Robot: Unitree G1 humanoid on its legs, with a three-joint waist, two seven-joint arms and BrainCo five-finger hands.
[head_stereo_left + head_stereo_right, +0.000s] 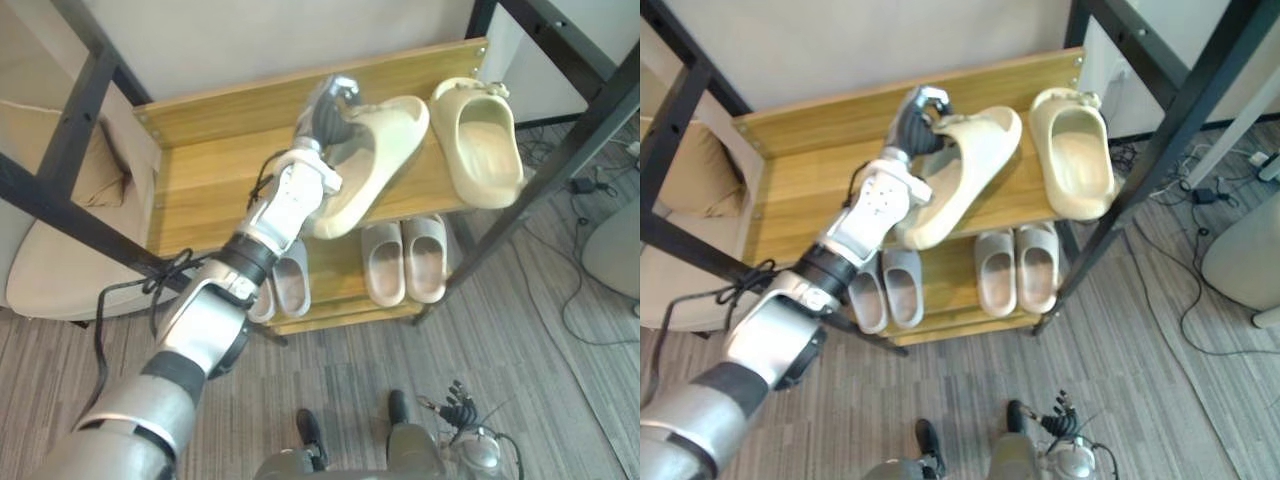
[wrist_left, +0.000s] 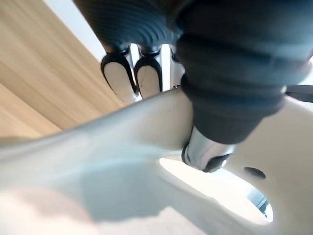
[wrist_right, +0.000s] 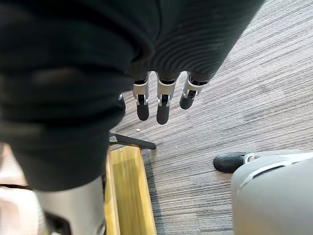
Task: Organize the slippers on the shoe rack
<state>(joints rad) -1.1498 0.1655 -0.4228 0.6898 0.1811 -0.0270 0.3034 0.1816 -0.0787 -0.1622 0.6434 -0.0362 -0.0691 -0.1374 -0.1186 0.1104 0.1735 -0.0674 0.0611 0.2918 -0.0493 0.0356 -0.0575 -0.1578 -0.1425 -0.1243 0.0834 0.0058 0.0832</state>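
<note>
Left hand (image 1: 325, 115) is pinching the cream moulded-foam slipper (image 1: 385, 150) by its upper rim, fingers curled, likely light, springy, non-slip there; right hand (image 3: 163, 104) is hanging, fingers straight.

The left arm (image 1: 205, 320) is showing silver-grey shells broken by black bands at the joints. Behind the fingers, a dark ribbed cover is wrapping the left palm (image 1: 322, 120) and thumb base. Its fingers (image 2: 119, 81) are showing pale pads rimmed in black. The right hand (image 3: 164, 98) is wearing a like cover above silver, dark-tipped fingers.
</note>
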